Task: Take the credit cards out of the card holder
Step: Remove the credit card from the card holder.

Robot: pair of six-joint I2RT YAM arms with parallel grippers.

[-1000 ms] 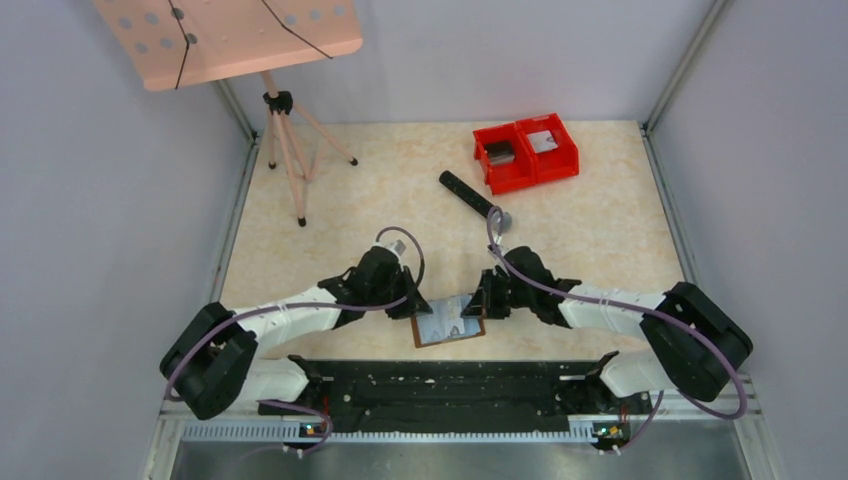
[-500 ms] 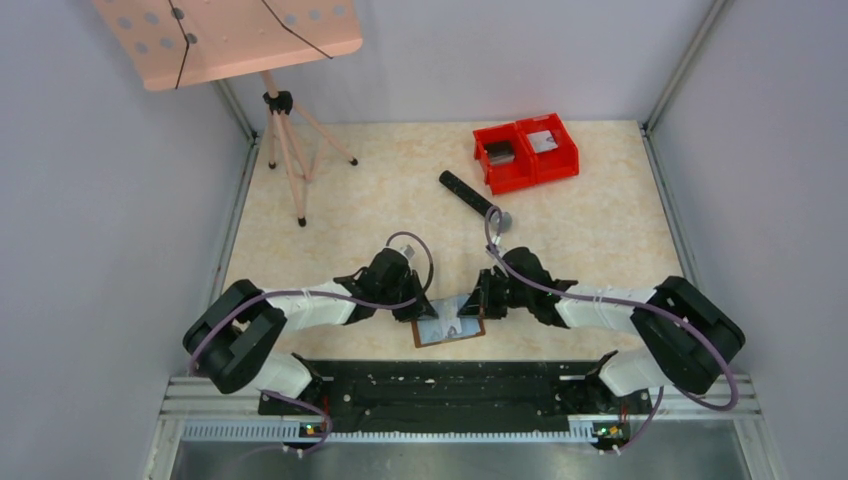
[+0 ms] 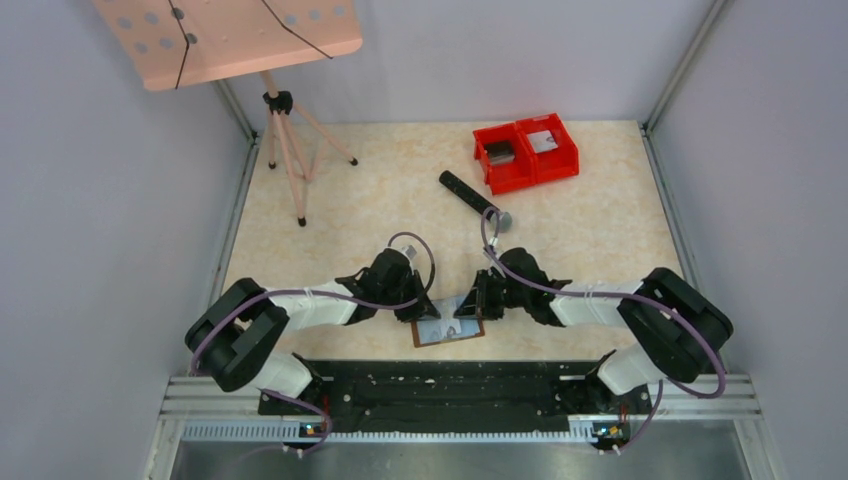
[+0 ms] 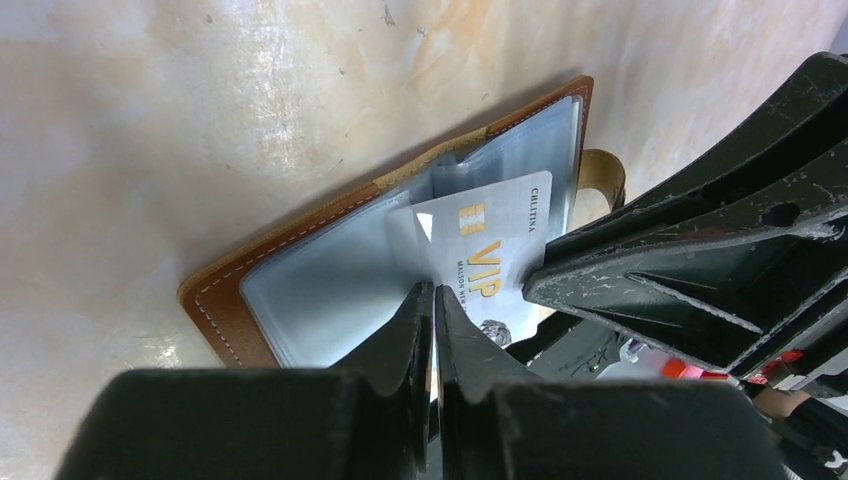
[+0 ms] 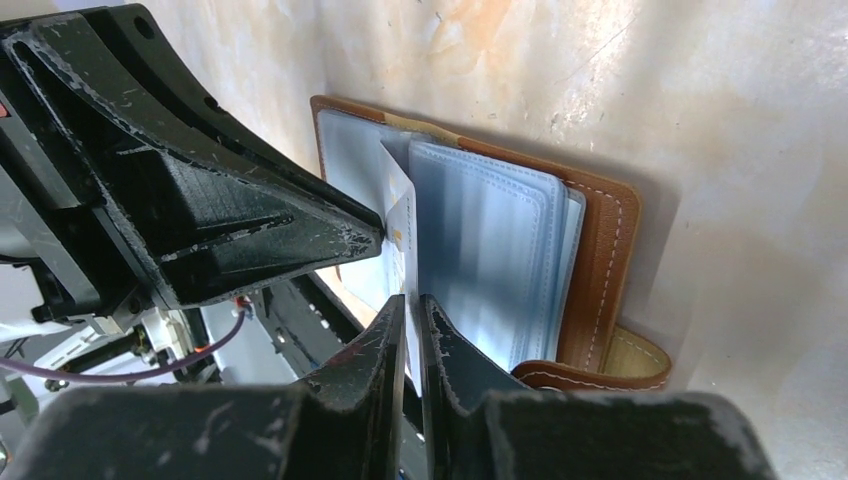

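Note:
The card holder (image 3: 448, 326) lies open near the table's front edge, brown leather with grey-blue sleeves. In the left wrist view the card holder (image 4: 225, 290) shows a white credit card (image 4: 500, 235) marked VIP standing partly out of a sleeve. My left gripper (image 4: 433, 292) is shut on a sleeve of the card holder at the card's left edge. My right gripper (image 5: 410, 302) is shut on the credit card (image 5: 402, 215), seen edge-on beside the card holder (image 5: 600, 250). The two grippers, left (image 3: 422, 308) and right (image 3: 468, 306), meet over the holder.
Twin red bins (image 3: 525, 150) stand at the back right, and a black cylinder tool (image 3: 470, 197) lies in front of them. A tripod stand (image 3: 285, 150) is at the back left. A black rail (image 3: 440, 385) runs along the near edge.
The left arm's elbow has swung in toward the centre and the right arm has shifted slightly left. Both grippers stay at the open card holder, which has not moved.

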